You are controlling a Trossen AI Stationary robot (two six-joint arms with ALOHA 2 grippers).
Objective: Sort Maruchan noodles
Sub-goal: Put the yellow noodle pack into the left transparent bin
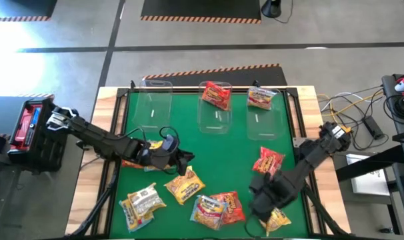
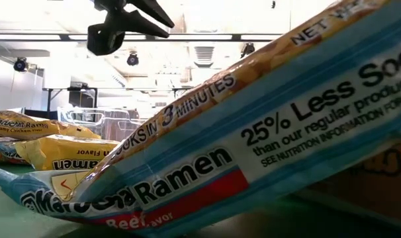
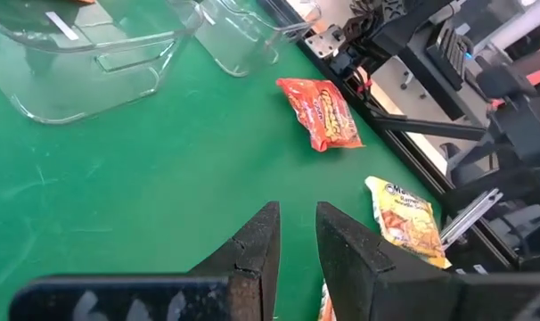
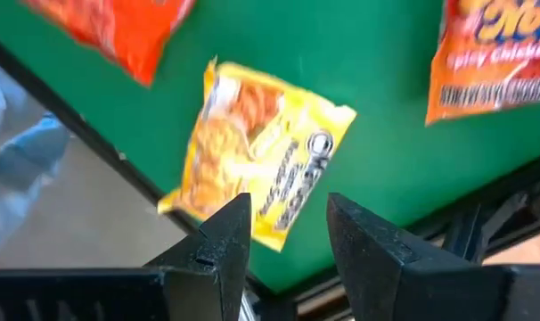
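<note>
Your right gripper point(image 4: 283, 236) hangs above a yellow packet point(image 4: 257, 165) at the near right corner of the mat point(image 1: 222, 150), fingers parted with nothing between them. The packet lies flat near the mat's edge, and the wrist view shows it framed between the open fingers, so I judge you are lined up for a pick there but have not yet closed.

Your left gripper point(image 3: 295, 241) hovers over bare mat on the left side, fingers a narrow gap apart and empty. Beyond it the left wrist view shows a red packet point(image 3: 323, 111) lying on the mat.

Most of the sort is left, by my reading. Only two packets sit in bins; the others lie loose on the near half of the mat: a pale packet point(image 1: 142, 202) at the near left, a yellow one point(image 1: 184, 185) beside it, a cluster point(image 1: 217, 207) of overlapping yellow and red packets near the middle, the red packet right of centre, and the yellow one under your right gripper. An orange packet point(image 1: 132, 162) is partly hidden beneath the left arm.

Three clear bins stand along the far edge. The left bin point(image 1: 154, 100) looks empty. The middle bin point(image 1: 215, 115) holds one red packet at its far end. The right bin point(image 1: 262, 119) holds one red-and-pale packet, also at its far end.
</note>
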